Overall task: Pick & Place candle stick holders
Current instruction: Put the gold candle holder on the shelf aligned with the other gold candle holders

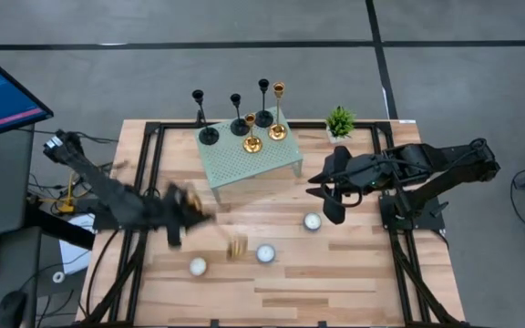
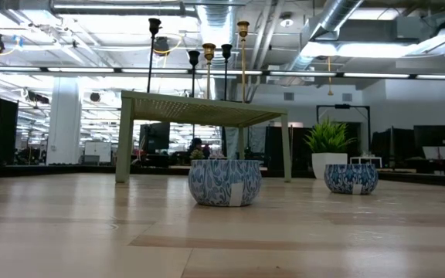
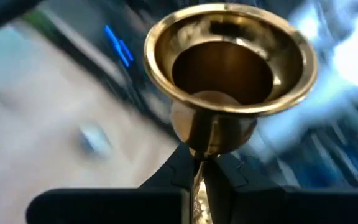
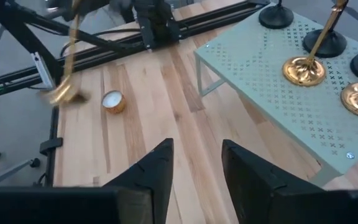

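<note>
Gold candle holder (image 3: 229,74) clamped by its slim stem between the closed fingers of the left gripper (image 1: 185,208), near the tabletop's left edge; its base points away from the wrist, so the long axis runs out from the jaws. Other holders, black (image 1: 200,114) and gold (image 1: 277,109), stand on the pale green perforated stand (image 1: 244,159) at the far edge, which lies toward the centre from this grip. The right gripper (image 4: 194,163), jaws apart and empty, hovers right of the stand.

Gold candle stick holder (image 3: 229,68): polished glossy metal. Small table (image 4: 278,93): matt perforated green metal. Tabletop (image 1: 335,273): pale smooth wood planks.
</note>
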Available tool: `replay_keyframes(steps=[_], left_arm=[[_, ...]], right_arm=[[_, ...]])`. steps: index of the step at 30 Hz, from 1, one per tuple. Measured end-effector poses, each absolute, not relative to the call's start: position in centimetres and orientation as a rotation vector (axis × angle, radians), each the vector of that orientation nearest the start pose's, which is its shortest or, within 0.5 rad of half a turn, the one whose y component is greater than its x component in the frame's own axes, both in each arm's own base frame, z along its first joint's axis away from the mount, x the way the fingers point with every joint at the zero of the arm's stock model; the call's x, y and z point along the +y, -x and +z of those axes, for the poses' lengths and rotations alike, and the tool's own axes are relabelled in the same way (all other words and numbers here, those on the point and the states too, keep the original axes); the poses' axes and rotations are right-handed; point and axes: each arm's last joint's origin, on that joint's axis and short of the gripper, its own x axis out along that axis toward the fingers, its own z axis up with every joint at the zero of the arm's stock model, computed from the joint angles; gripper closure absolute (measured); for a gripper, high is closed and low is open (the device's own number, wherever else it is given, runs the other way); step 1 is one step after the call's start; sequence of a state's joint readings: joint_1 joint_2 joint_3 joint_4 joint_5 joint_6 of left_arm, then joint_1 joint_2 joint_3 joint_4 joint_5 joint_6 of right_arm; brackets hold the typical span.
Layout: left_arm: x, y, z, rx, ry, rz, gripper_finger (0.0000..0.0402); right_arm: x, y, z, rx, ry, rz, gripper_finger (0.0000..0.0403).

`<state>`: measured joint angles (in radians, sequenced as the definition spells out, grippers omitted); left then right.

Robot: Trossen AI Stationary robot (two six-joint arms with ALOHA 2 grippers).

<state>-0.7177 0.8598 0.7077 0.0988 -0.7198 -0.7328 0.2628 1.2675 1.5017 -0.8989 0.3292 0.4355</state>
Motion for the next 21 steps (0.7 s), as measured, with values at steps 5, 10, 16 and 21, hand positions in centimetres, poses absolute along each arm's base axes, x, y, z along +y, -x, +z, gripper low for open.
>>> replay_keyframes(steps=[5,10,16,21], left_arm=[[-6.8,-13.5,34.9,-0.194,0.635,0.421,0.0387],[-4.7,-13.1,36.2,-0.229,0.488,0.636,0.0387],[-3.4,-13.8,39.9,-0.228,0.348,0.763,0.0387],[-3.1,-14.6,42.2,-0.155,0.244,0.838,0.0387]], right_arm=[[4.9,-23.5,41.2,0.596,-0.217,-0.254,0.0283],[4.3,-23.6,41.2,0.594,-0.226,-0.278,0.0284],[3.8,-23.8,41.3,0.585,-0.237,-0.296,0.0284],[3.7,-23.8,41.3,0.584,-0.238,-0.297,0.0284]])
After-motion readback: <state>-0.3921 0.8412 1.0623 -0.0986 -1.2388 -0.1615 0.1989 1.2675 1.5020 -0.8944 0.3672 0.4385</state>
